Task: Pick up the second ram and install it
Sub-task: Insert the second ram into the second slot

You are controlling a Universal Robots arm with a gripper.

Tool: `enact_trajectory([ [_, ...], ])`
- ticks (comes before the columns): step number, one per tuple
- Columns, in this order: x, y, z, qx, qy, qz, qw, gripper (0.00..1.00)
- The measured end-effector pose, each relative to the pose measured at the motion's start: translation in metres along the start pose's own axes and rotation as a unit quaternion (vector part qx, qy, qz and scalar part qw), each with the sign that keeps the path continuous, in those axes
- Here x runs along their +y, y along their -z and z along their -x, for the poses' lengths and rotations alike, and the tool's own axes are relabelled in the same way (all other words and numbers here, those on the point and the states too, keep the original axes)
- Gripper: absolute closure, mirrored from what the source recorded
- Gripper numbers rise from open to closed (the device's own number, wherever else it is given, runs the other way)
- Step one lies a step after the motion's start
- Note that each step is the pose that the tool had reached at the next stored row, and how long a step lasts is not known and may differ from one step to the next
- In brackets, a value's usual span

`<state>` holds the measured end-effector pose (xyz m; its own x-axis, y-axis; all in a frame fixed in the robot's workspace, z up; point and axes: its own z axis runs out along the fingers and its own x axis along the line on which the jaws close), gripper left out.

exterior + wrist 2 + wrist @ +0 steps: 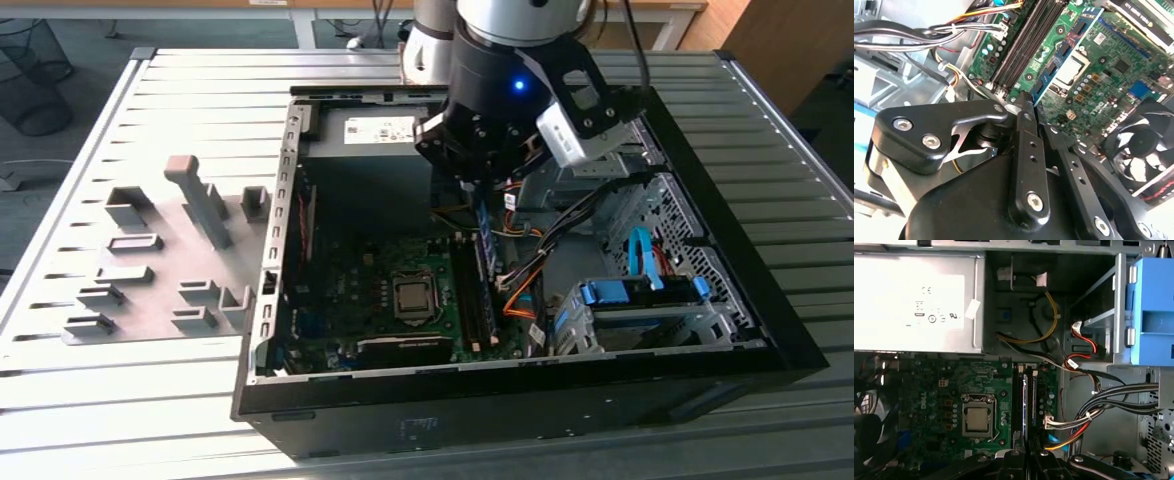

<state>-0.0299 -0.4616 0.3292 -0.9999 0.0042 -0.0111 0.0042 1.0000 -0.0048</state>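
The second ram point(485, 240), a thin blue-green stick with dark chips, hangs on edge inside the open computer case point(280, 250). My gripper point(479, 195) is shut on its upper edge. The stick sits just above the long black motherboard slots point(470, 305), roughly in line with them. In the second wrist view the ram point(1064, 52) runs away from my gripper point(1029, 102), beside the slots point(1024, 45). In the first wrist view the ram point(1025, 405) shows edge-on over the slots point(1017, 405), with my gripper point(1026, 456) clamped on it. I cannot tell whether it touches a slot.
A grey plate with holder blocks point(174, 250) lies at the exterior view's left of the case. Inside the case are the processor socket point(415, 297), a cable bundle point(534, 270), a blue drive cage point(627, 295), the power supply point(914, 295) and a fan point(1139, 150).
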Motion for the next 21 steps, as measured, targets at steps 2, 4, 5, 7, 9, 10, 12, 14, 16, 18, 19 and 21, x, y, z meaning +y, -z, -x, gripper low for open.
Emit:
enact_trajectory([
  [2,0.0000,-0.0036,0.0009,0.0000,-0.006,0.0000,1.0000,0.86],
  [4,0.0000,-0.0072,0.0012,0.0000,-0.004,0.0000,1.0000,0.86],
  [5,0.0000,-0.0090,0.0015,0.0000,-0.001,0.0000,1.0000,0.86],
  [7,0.0001,-0.0126,0.0021,0.0000,0.003,0.0001,1.0000,0.86],
  [9,0.0001,-0.0143,0.0021,0.0000,0.003,-0.0001,1.0000,0.86],
  [10,0.0001,-0.0144,0.0021,0.0000,0.003,0.0000,1.0000,0.86],
  [12,0.0001,-0.0144,0.0021,0.0000,0.003,-0.0001,1.0000,0.86],
  [14,0.0001,-0.0146,0.0021,0.0000,0.003,0.0000,1.0000,0.86],
  [16,0.0001,-0.0172,0.0021,0.0000,0.003,0.0000,1.0000,0.86],
  [18,-0.0001,-0.0174,0.0021,0.0000,0.003,0.0002,1.0000,0.86],
  [19,-0.0001,-0.0174,0.0020,0.0000,0.003,0.0002,1.0000,0.86],
  [21,-0.0001,-0.0173,0.0021,0.0000,0.003,0.0001,1.0000,0.86],
])
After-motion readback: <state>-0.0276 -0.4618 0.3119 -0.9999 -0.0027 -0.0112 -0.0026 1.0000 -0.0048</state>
